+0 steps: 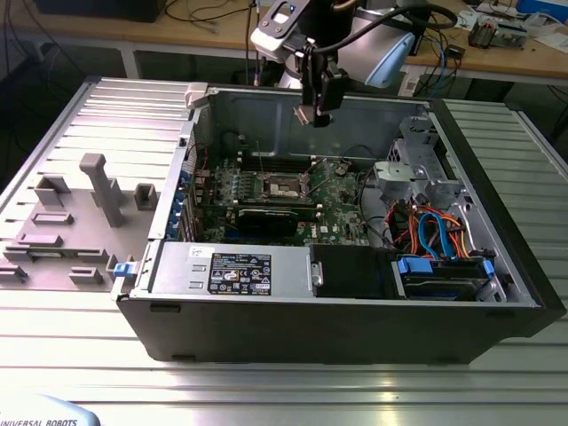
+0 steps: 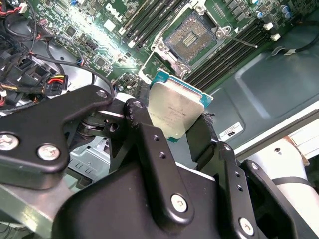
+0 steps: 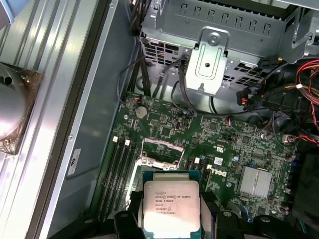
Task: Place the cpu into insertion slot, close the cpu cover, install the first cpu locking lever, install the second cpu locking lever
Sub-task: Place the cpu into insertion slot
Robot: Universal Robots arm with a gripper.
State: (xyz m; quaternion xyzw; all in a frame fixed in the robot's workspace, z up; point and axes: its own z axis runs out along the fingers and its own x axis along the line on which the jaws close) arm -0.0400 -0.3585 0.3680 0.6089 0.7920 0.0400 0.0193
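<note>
My gripper (image 1: 312, 110) hangs above the open computer case, shut on the cpu (image 1: 305, 114). Both wrist views show the cpu (image 2: 175, 109) (image 3: 171, 201) as a flat square chip with a silver-grey top and teal edge, clamped by its sides between the black fingers (image 2: 144, 134). Below it on the green board lies the insertion slot (image 1: 286, 186) (image 2: 191, 40), its dark pin field bare inside a silvery rim. In the first wrist view the cpu hides part of the slot (image 3: 155, 160). A thin wire lever (image 2: 240, 40) sticks out beside the slot. I cannot pick out the cpu cover for certain.
The case (image 1: 497, 222) has tall walls all round. Inside are a power supply (image 1: 231, 266), a black graphics card (image 1: 266, 218), a drive cage (image 1: 415, 164), coloured cables (image 1: 435, 232) and memory slots (image 2: 227, 54). Grey fixtures (image 1: 99, 188) stand on the table at the exterior view's left.
</note>
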